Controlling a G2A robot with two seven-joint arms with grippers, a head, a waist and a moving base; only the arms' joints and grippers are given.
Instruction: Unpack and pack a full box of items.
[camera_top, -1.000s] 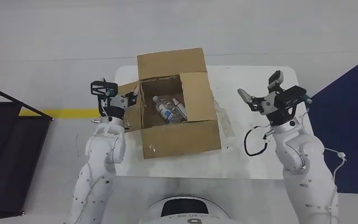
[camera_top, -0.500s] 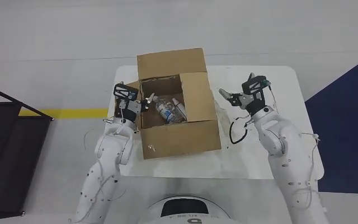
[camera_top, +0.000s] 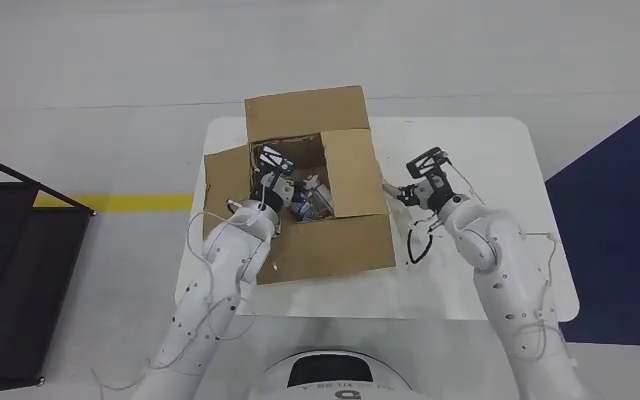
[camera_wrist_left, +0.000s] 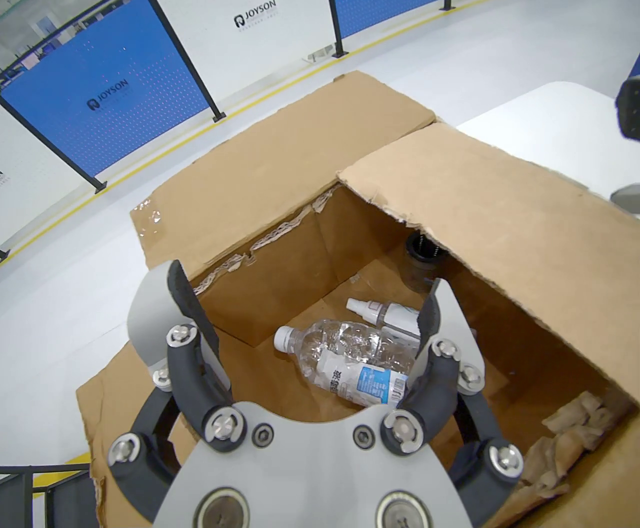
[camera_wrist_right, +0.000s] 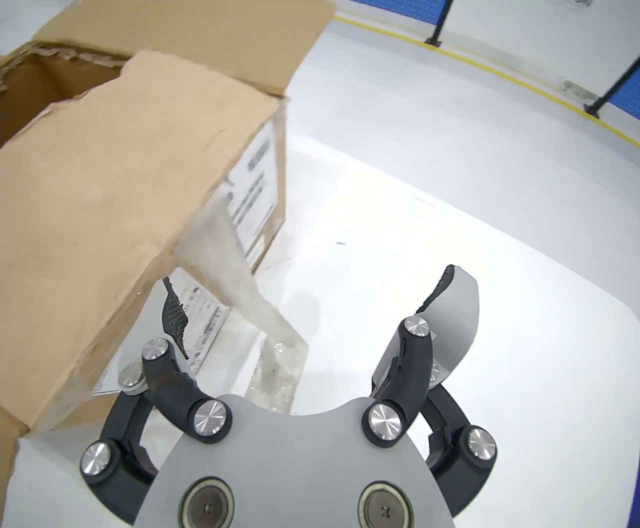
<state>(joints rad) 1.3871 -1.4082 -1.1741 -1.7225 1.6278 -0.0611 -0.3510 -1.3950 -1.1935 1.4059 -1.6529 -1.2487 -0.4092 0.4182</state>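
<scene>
Open box (camera_top: 320, 250) at centre frame, bottle (camera_wrist_left: 350, 365) lying inside.
Left end effector (camera_wrist_left: 305, 285), spread apart, hangs over the opening; right end effector (camera_wrist_right: 310, 282), also apart, sits just right of the box.

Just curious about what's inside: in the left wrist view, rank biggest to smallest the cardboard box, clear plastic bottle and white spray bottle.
1. cardboard box, by far
2. clear plastic bottle
3. white spray bottle, partly hidden behind the left gripper
</scene>
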